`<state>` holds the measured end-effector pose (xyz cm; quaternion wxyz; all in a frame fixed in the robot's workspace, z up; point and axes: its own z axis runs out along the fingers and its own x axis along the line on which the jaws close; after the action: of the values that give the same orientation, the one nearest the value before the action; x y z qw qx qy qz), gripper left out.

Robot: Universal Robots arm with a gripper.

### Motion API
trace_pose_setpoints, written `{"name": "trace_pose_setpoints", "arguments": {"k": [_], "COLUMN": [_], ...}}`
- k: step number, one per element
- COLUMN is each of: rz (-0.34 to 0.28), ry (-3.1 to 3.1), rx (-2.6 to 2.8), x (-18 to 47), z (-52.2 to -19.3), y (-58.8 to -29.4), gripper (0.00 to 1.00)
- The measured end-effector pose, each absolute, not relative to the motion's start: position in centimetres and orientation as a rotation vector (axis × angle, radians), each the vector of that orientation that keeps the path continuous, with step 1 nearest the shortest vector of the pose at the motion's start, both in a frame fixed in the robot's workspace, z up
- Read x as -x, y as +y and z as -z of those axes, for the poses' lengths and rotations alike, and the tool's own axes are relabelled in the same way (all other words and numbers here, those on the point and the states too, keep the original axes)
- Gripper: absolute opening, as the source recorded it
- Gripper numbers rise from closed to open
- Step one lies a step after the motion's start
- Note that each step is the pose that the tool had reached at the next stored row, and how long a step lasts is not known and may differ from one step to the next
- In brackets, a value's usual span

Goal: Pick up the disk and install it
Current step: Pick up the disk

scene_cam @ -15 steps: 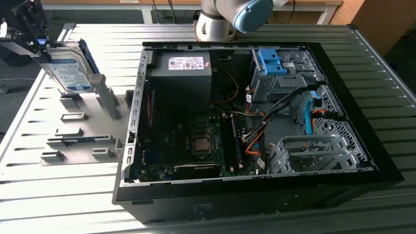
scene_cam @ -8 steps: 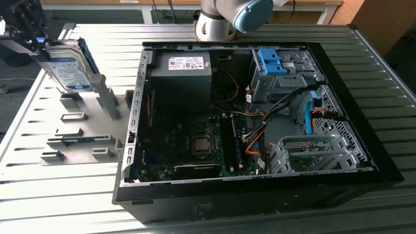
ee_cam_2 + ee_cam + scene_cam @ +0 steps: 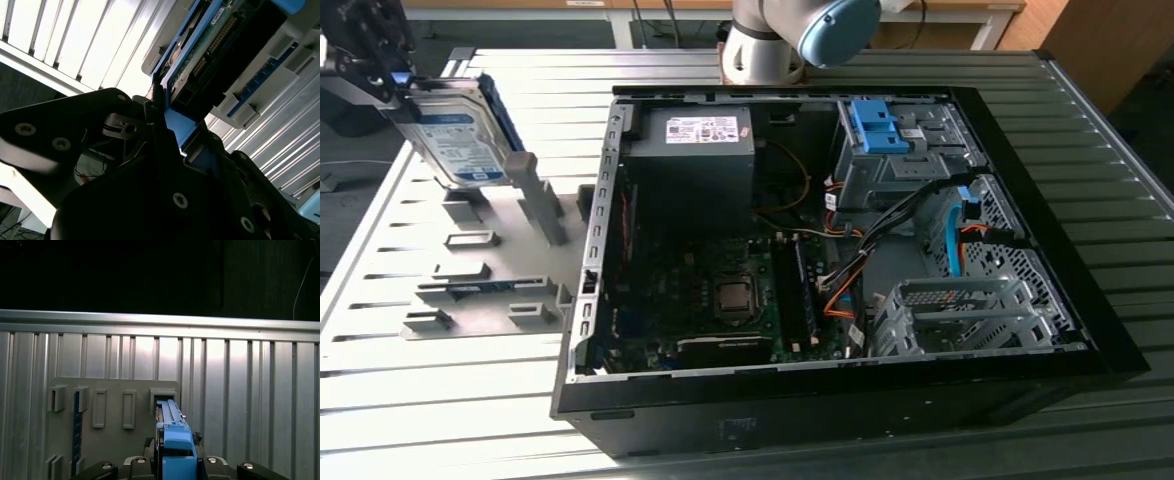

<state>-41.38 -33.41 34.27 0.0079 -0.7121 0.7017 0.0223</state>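
While over the grey rack [image 3: 487,262], the disk [image 3: 454,135], jaws tight on its blue upper edge

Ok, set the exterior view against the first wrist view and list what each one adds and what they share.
Exterior view adds: the open computer case, its grey power supply, the blue bracket in the drive bay, and the disk's labelled face. First wrist view adds: the disk edge-on, its blue carrier before a slot block, and darkness past the table. Shared: the disk clamped by the gripper, the grey holder plate, the ribbed metal table.
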Motion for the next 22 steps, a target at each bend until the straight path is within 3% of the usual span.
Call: {"name": "trace_pose_setpoints", "arguments": {"k": [22], "rz": [-0.07], "ry": [2.193], "rx": [2.226], "x": [41.4], "z": [-35.5], "y": [-33.4], "gripper": [0.37]}}
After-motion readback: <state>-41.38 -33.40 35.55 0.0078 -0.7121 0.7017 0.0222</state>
